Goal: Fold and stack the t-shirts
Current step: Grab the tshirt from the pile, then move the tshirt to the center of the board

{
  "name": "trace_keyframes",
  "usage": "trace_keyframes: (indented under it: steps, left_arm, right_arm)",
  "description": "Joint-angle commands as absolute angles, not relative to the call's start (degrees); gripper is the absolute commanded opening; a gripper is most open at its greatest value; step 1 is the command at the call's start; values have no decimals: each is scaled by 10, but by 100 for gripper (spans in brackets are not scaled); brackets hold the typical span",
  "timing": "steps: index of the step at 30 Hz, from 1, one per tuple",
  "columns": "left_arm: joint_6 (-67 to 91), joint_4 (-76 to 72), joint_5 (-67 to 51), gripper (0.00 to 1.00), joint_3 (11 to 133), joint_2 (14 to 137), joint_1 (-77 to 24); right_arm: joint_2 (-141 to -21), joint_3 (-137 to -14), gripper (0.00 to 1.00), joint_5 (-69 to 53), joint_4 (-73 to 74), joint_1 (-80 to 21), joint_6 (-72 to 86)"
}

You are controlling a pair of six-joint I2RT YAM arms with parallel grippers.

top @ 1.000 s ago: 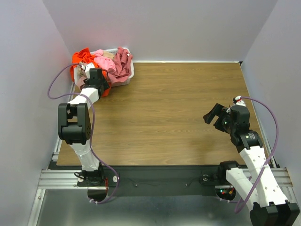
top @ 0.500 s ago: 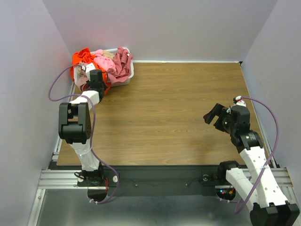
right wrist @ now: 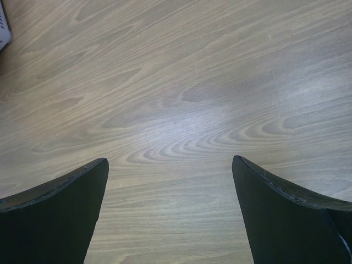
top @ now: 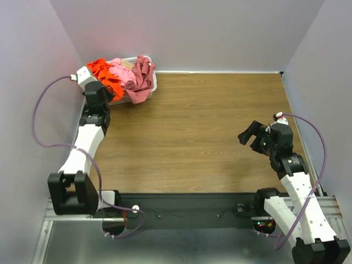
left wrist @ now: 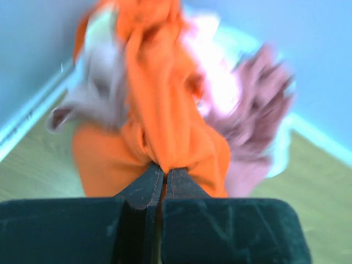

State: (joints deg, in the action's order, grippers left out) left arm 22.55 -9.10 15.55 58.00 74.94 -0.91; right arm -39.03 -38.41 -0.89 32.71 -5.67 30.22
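Observation:
A heap of t-shirts fills the white basket (top: 152,82) at the table's back left corner: a bright orange t-shirt (top: 102,68), a light pink one (top: 119,72) and a dusty rose one (top: 141,74). My left gripper (top: 108,83) is shut on a fold of the orange t-shirt (left wrist: 159,110), its fingertips (left wrist: 155,171) pinching the cloth, which stretches up from the pile. The pink (left wrist: 212,71) and rose (left wrist: 258,104) shirts lie blurred behind it. My right gripper (top: 248,133) hangs open over bare wood at the right, its fingers (right wrist: 60,203) holding nothing.
The wooden table (top: 198,132) is walled in at the back and both sides. A corner of the white basket (right wrist: 3,25) shows at the right wrist view's top left edge.
My left gripper has closed on the orange t-shirt and the left arm has swung out and up to the left, pulling the cloth from the heap. The right arm has not moved.

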Motion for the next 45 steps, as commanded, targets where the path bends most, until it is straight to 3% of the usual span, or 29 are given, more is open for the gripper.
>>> trace_keyframes:
  steps: [1,11,17,22,23,24,31,35,41,44,45]
  left_arm:
    - [272,-76,186,0,655,688,-11]
    - [251,109,168,0,1177,876,-11]
    - [263,146,97,0,1412,977,-11]
    - [302,67,9,0,1368,923,-22]
    - [341,47,-120,0,1343,909,-31]
    - [338,18,-154,0,1307,896,-65]
    - [292,-17,-139,0,1245,829,-275]
    - [320,-33,-176,0,1259,853,-350]
    - [321,-55,-163,0,1284,899,-408]
    - [313,-36,-115,0,1228,874,-407]
    - [307,-18,-86,0,1159,858,-408]
  right_arm:
    - [-383,-377,100,-17,304,-56,295]
    - [-389,-376,100,-30,302,-56,294]
    - [-386,-375,100,-24,301,-56,297]
    - [-381,-374,100,-18,300,-56,298]
    - [-381,-374,100,-18,300,-56,298]
    - [-382,-374,100,-18,299,-55,298]
    - [-379,-374,100,-18,299,-56,299]
    - [-366,-378,100,13,300,-56,301]
    - [-322,-395,100,83,323,-56,325]
    - [-300,-416,100,139,356,-56,336]
    - [-292,-422,100,153,372,-56,341]
